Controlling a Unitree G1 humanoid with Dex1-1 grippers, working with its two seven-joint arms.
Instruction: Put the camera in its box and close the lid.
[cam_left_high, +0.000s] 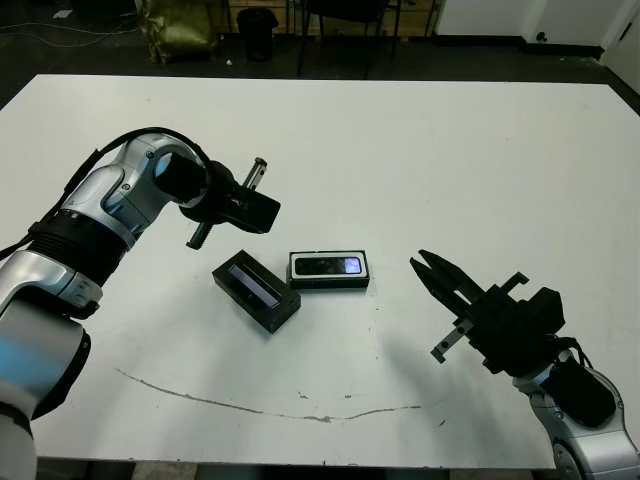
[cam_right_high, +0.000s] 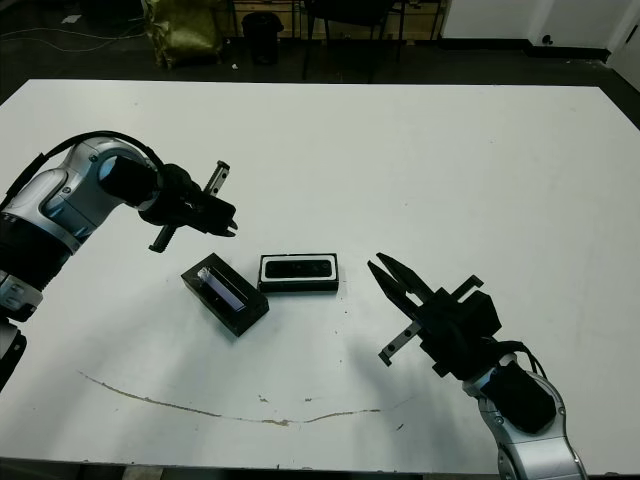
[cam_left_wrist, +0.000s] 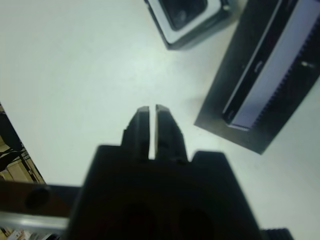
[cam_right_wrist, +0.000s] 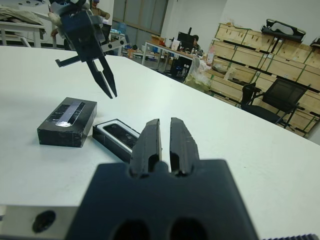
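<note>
The box (cam_left_high: 331, 285), a black tray with white lining, lies at the table's middle with the slim glossy camera (cam_left_high: 328, 266) inside it. The lid (cam_left_high: 257, 291) rests on the table just left of the box, tilted, its purplish panel facing up. My left gripper (cam_left_high: 272, 218) hovers above and behind the lid, fingers shut and holding nothing. To the right of the box my right gripper (cam_left_high: 420, 263) points at it from a short way off, fingers close together and empty. The right wrist view shows the lid (cam_right_wrist: 67, 122), the box (cam_right_wrist: 117, 134) and the left gripper (cam_right_wrist: 109, 90) above them.
A thin brownish scratch (cam_left_high: 250, 405) runs along the table near its front edge. Chairs and a dark floor lie beyond the far edge. In the right wrist view an office chair (cam_right_wrist: 280, 97), stacked crates and a seated person show in the background.
</note>
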